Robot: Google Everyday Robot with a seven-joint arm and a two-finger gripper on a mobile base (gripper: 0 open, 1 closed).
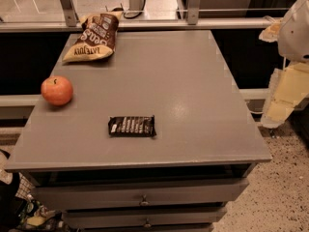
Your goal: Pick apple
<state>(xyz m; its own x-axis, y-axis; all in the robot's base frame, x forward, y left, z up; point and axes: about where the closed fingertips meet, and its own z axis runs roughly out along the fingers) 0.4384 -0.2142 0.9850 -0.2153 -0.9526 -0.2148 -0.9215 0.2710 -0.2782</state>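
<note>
Beyond the right edge of the desk (183,81), the gripper (285,98) hangs raised; you cannot tell whether it is spread or closed. Your apple (57,90) sits at the desk's left edge, clear across the desk from it, stem dimple up.

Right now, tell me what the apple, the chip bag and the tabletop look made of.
Apple: real or plastic fruit, smooth skin with faint shine. Chip bag: crinkled printed film, probably plastic. Tabletop: grey painted or laminated board, soft glare. The hand hangs beyond the table's right edge.
</note>
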